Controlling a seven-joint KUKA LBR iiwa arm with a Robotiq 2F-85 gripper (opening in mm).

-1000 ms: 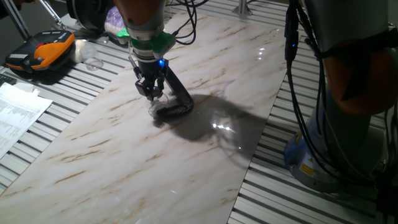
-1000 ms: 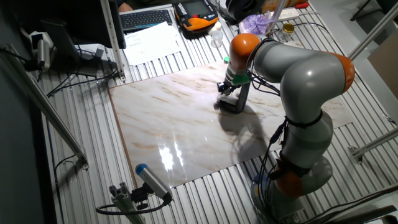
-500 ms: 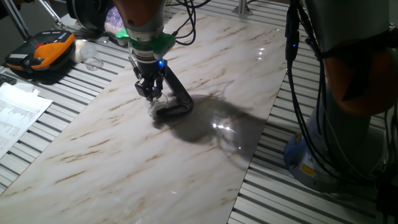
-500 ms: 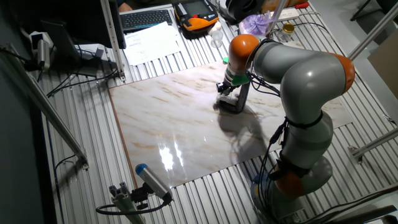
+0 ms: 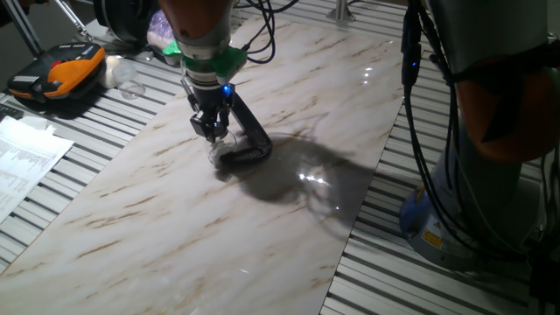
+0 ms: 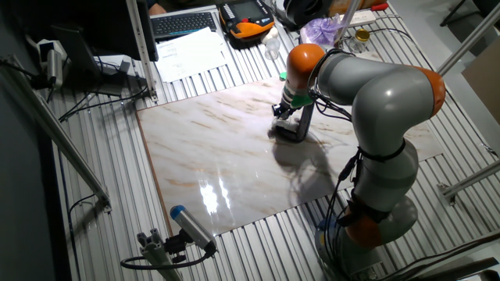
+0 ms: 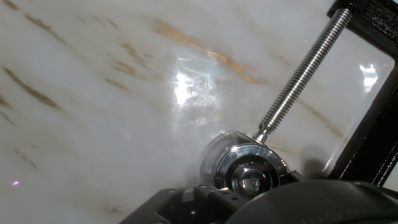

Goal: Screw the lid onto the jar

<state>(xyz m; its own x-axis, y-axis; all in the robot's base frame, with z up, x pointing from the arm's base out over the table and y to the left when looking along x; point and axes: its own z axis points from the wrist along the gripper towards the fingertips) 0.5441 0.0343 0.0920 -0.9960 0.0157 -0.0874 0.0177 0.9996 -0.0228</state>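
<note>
The small clear glass jar sits on the marble-patterned white slab, caught in the black C-clamp whose threaded steel screw runs down to a shiny round silvery metal lid at the jar's top; in the hand view the lid looks seated over the mouth, though how far it is threaded on I cannot tell. The black two-finger gripper stands straight above the jar with its fingertips down at the lid, and the fingers appear drawn in close there, but whether they actually pinch the lid is hidden from both side cameras. The slab is glossy, veined in tan, throwing back bright patches of ceiling light, and it lies on a table of grey ribbed metal slats. Off the slab, toward the far edge, lie an orange and black handheld pendant, a sheet of printed paper, another clear glass vessel and a purple crumpled bag. A dark keyboard sits behind. The grey and orange arm rises from the table beside the slab.
</note>
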